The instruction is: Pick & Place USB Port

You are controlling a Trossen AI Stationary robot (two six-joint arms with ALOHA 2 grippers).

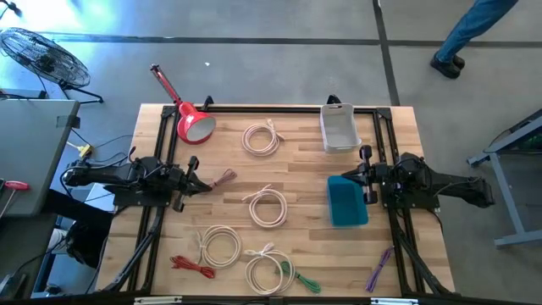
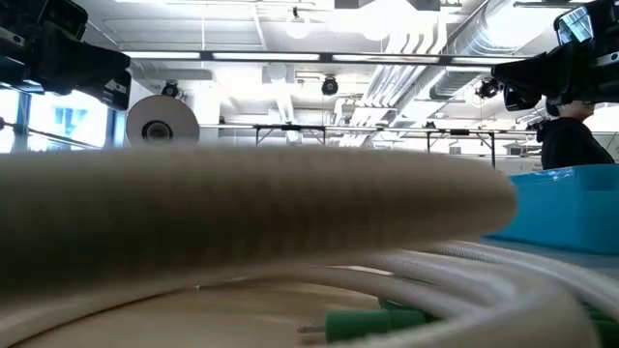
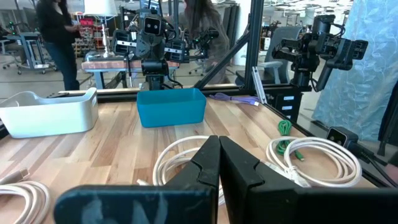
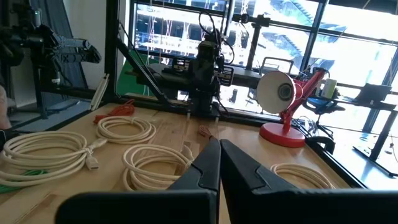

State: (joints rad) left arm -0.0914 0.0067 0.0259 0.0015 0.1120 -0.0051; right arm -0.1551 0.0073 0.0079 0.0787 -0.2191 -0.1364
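Several coiled white cables lie flat on the wooden table: one at the far middle [image 1: 261,138], one in the centre [image 1: 268,207], one nearer [image 1: 220,246] and one at the near edge [image 1: 268,271] beside a green cable [image 1: 303,280]. A blue bin [image 1: 346,201] and a white bin [image 1: 339,126] stand on the right. My left gripper [image 1: 196,180] is shut and empty over the table's left side. My right gripper [image 1: 366,176] is shut and empty at the blue bin's right edge.
A red desk lamp [image 1: 190,119] stands at the far left corner. A red cable [image 1: 191,266] lies at the near left, a purple one [image 1: 378,269] at the near right, a brownish one [image 1: 223,178] by my left gripper. A person stands beyond the table [image 1: 474,30].
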